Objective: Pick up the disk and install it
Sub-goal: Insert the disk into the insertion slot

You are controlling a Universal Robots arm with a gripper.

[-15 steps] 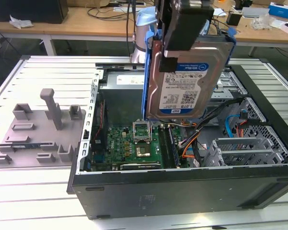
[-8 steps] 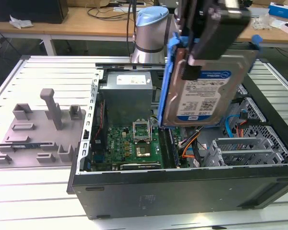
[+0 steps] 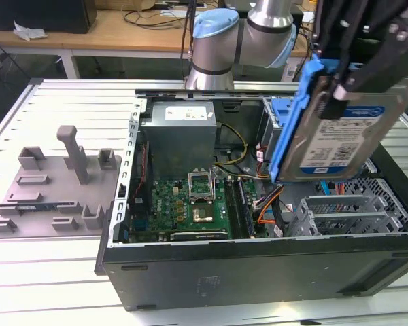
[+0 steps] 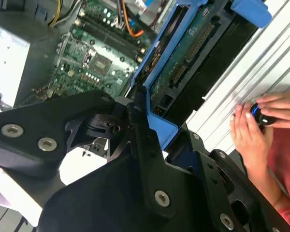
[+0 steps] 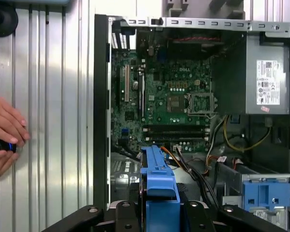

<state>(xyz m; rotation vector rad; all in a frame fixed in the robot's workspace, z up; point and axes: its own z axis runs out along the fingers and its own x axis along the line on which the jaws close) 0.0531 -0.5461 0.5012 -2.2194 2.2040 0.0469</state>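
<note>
one disk [image 3: 340,136] held aloft at two o'clock in the exterior view, over one open computer case [image 3: 258,272], tilted on edge, printed label toward the camera, blue frame along its edges. pinched by that frame between the black fingers of the single gripper [image 3: 350,76], pressed tight on it.

in the second wrist view, green circuit-board side of the disk [image 4: 183,58] in sight, with the gripper [image 4: 141,113] clamped on the near end of the blue frame. in the first wrist view, end of the disk [image 5: 157,181] jutting out from the gripper [image 5: 157,215], above the open side of the case.

counted inside the case in the exterior view:
- one grey power supply [image 3: 180,136] at twelve o'clock of one green motherboard [image 3: 190,204]
- one perforated silver cage [image 3: 353,214] at three o'clock of the board, beneath the hanging disk in that view
- one bunch of orange and mixed cables [image 3: 268,204] between board and cage

one grey plastic fixture [image 3: 54,183] flat on the slatted table [image 3: 47,285], just beside the case at its nine o'clock.

two hands [image 4: 251,137] of a person on the table beside the case, fingers closed around one small dark device [image 4: 260,115] with a blue light. same two hands [image 5: 5,125] and device [image 5: 1,144] also in the first wrist view.
</note>
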